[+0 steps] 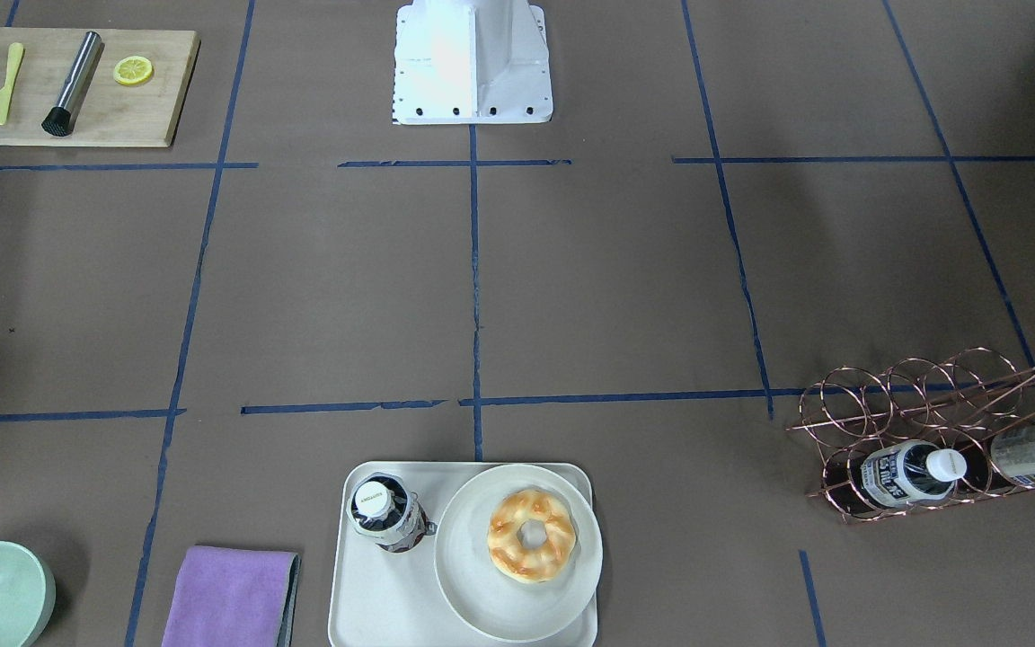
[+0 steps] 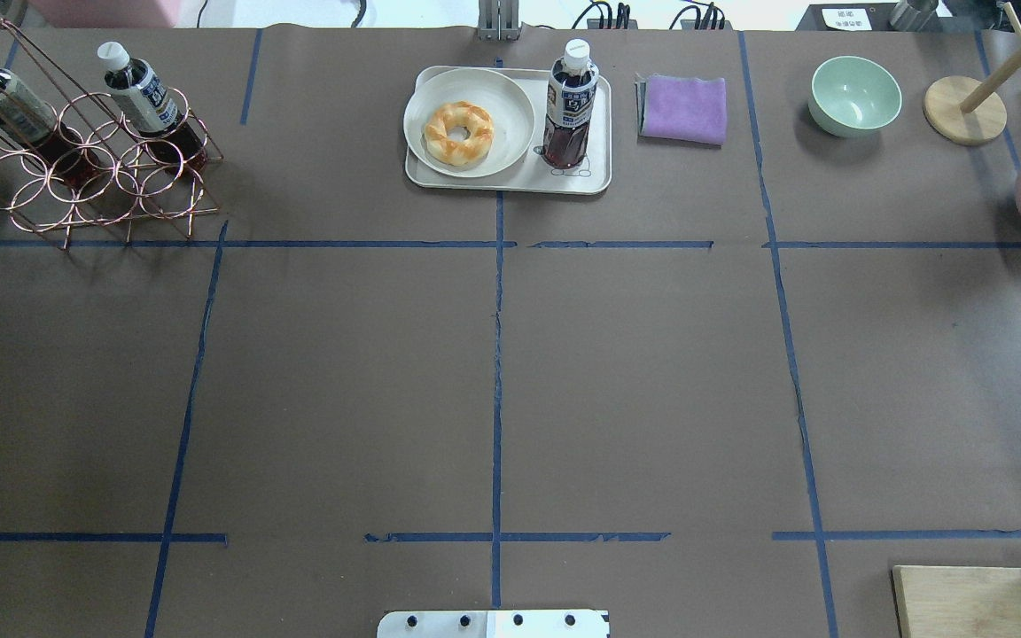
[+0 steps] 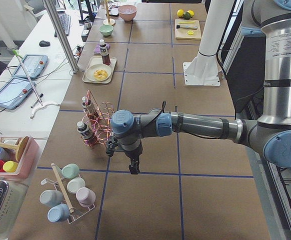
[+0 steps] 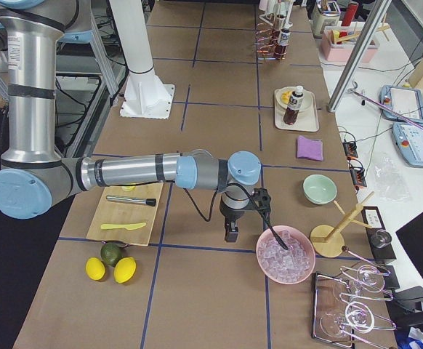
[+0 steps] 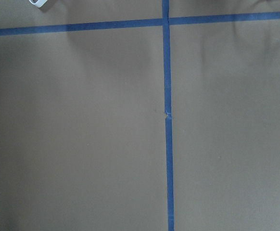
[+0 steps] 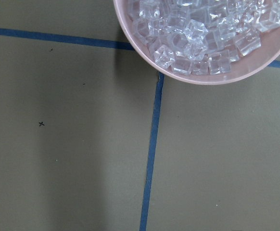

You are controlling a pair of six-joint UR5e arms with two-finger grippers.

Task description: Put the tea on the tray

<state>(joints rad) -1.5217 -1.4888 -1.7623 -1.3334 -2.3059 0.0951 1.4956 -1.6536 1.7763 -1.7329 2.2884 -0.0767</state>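
One tea bottle (image 2: 570,106) with dark liquid and a white cap stands upright on the cream tray (image 2: 510,182), beside the plate; it also shows in the front-facing view (image 1: 387,514) on the tray (image 1: 374,602). Two like bottles (image 2: 143,89) (image 2: 5,99) lean in a copper wire rack (image 2: 94,182). My left gripper (image 3: 133,167) shows only in the exterior left view, well above the table near the rack, far from the tray. My right gripper (image 4: 231,233) shows only in the exterior right view, beside a bowl of ice. Both are open.
A round plate (image 2: 510,142) with a doughnut (image 2: 458,134) shares the tray. A purple cloth (image 2: 684,108), a green bowl (image 2: 854,95) and a pink bowl of ice (image 6: 202,43) lie to the robot's right. A wooden board (image 1: 73,87) holds a knife, a muddler and a lemon slice.
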